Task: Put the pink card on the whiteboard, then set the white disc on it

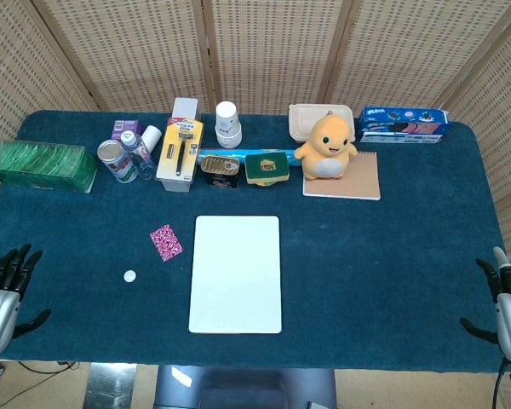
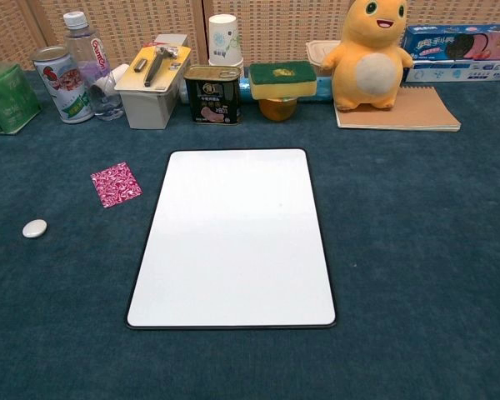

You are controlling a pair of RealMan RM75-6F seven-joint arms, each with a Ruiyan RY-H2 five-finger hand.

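Observation:
The pink patterned card lies flat on the blue cloth just left of the whiteboard. The small white disc sits further left and nearer me than the card. The board's surface is bare. My left hand hovers at the table's front left corner, fingers spread, holding nothing. My right hand is at the front right corner, also spread and empty. Neither hand shows in the chest view.
Along the back stand a green box, a can, a bottle, a yellow razor pack, a paper cup, a tin, a sponge, a yellow plush toy on a notebook, and a biscuit box.

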